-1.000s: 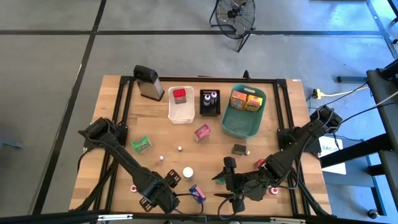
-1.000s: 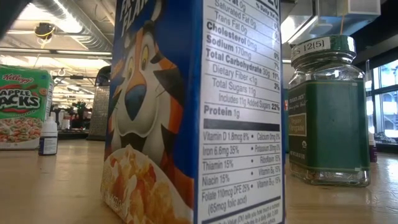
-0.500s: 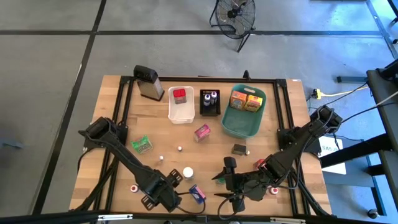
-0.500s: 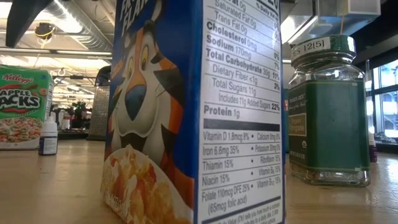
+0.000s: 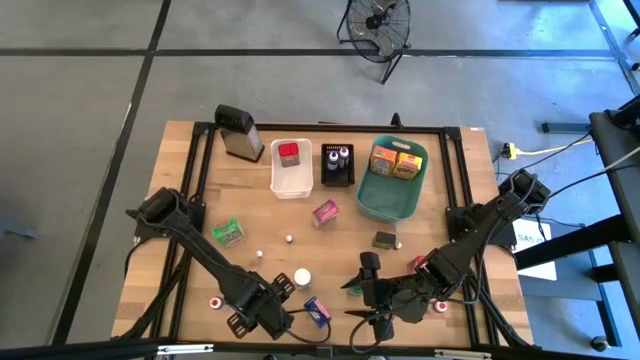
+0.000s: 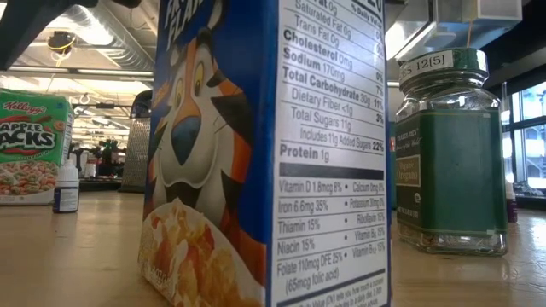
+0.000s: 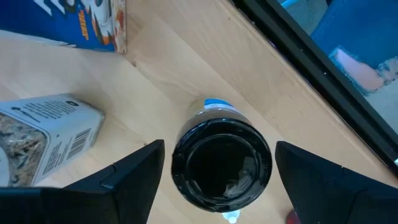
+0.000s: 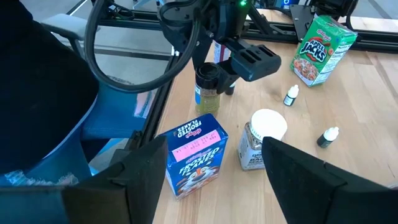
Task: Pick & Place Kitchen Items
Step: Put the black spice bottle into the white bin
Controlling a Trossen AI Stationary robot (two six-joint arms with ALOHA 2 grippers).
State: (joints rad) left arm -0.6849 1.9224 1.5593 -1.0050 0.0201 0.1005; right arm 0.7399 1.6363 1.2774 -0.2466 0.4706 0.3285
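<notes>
My left gripper [image 7: 219, 149] [image 5: 262, 312] points down near the table's front edge, open. Its fingers stand on either side of a black-lidded jar [image 7: 222, 163] [image 8: 207, 87] that stands upright on the wood, with a gap on each side. My right gripper [image 8: 214, 143] [image 5: 372, 290] hovers open and holds nothing. Below it on the table are the blue Frosted Flakes box [image 8: 194, 152] [image 5: 317, 310] and a white-lidded jar [image 8: 261, 140]. An Apple Jacks box [image 8: 323, 40] and two small dropper bottles [image 8: 290, 94] stand farther off. A green jar [image 6: 448, 153] stands upright beside the blue box.
At the far side stand a box grater [image 5: 238, 132], a white bin [image 5: 291, 178] with a red item, a black tray [image 5: 338, 178] with bottles and a teal basket [image 5: 385, 205] with orange and yellow boxes. A pink box [image 5: 324, 212] and a dark box [image 5: 384, 240] lie mid-table.
A dark part of my left arm has come farther into the upper left corner of the low view. The items on the table have not moved.
</notes>
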